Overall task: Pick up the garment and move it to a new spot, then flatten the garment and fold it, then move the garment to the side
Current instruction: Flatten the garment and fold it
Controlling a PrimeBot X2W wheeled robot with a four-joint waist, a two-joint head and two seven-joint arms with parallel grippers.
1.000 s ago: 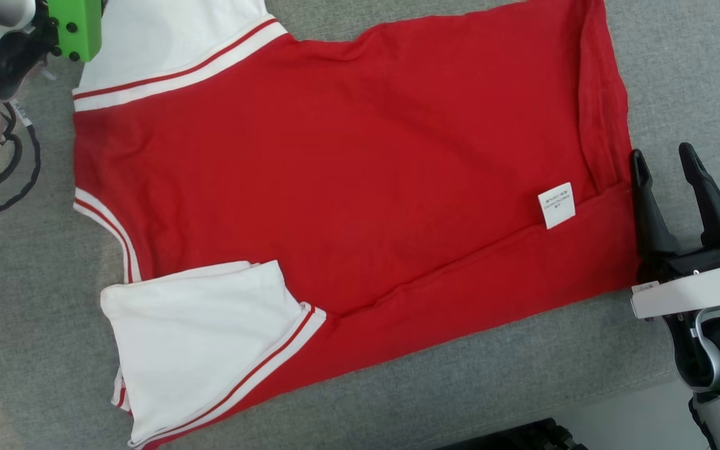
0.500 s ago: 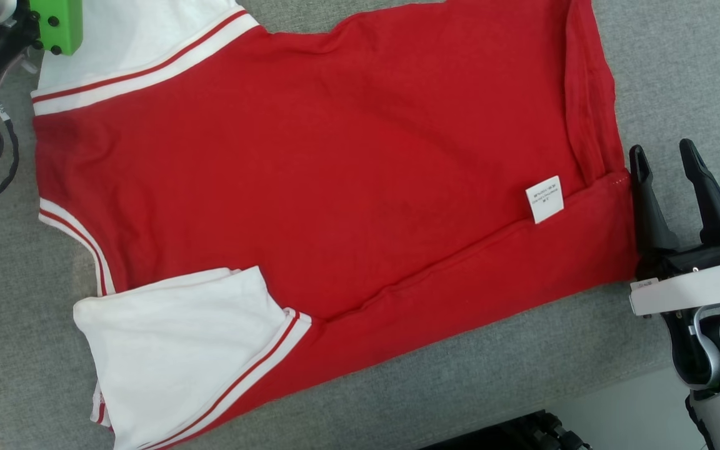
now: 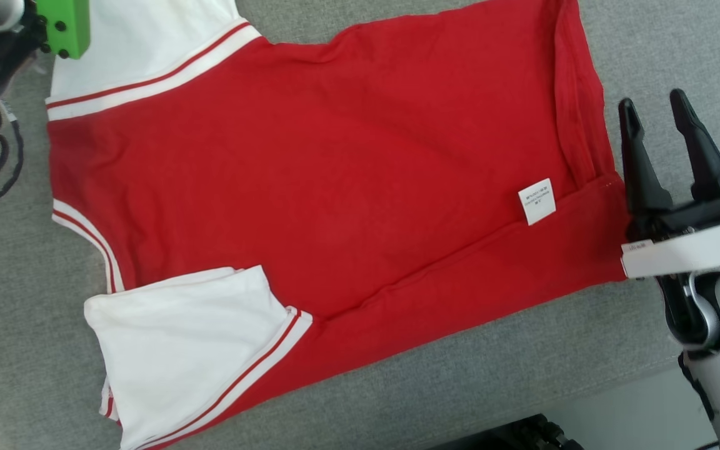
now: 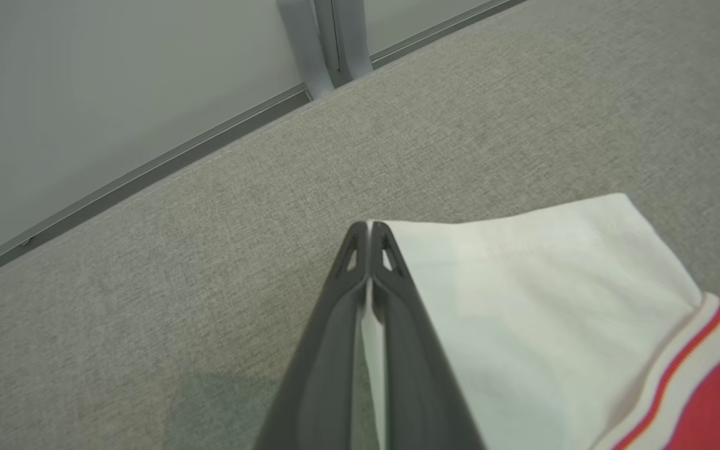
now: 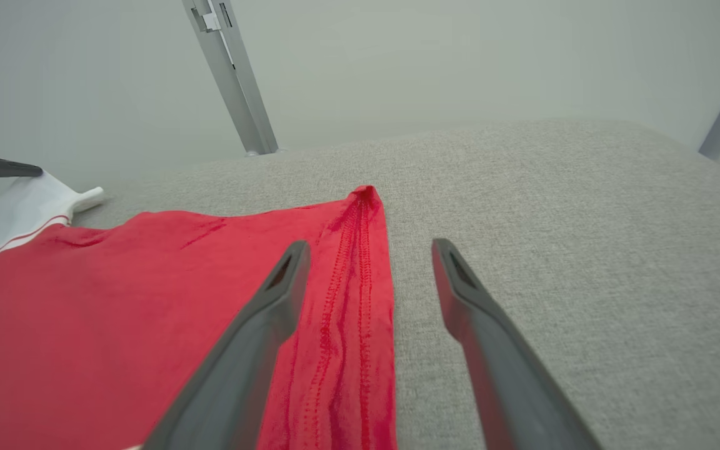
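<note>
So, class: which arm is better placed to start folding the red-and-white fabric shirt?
Probably left: the left pincer is shut on the white sleeve of the red-and-white shirt; the right pincer is open, the red hem ungripped near its fingers.

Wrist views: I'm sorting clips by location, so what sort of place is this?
Probably an indoor lab or test bay rather than a home: a grey fabric-covered work surface, a bare pale wall with a metal post, and one red-and-white garment laid out.
</note>
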